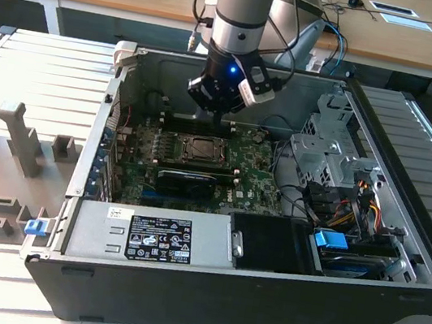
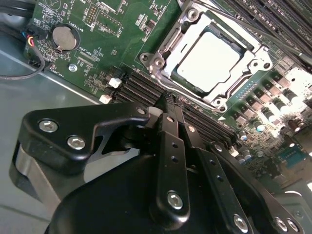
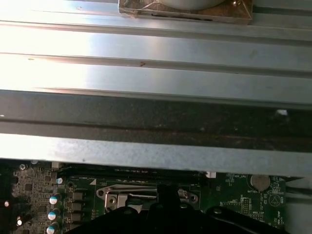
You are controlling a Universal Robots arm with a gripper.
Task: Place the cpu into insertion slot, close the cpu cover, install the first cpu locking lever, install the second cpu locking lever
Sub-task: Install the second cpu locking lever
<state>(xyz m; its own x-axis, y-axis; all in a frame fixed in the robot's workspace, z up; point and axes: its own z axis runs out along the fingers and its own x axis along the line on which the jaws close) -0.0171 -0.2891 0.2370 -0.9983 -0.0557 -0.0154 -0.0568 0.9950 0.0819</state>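
In the second wrist view the hand [image 2: 168, 100] has its fingers pressed together, with nothing between them, just above the black memory slots [image 2: 141, 87]. Just beyond it, the cpu [image 2: 207, 61] lies in the insertion slot [image 2: 171, 44], with the cpu cover [image 2: 243, 73] closed around it on the green motherboard [image 2: 122, 29].
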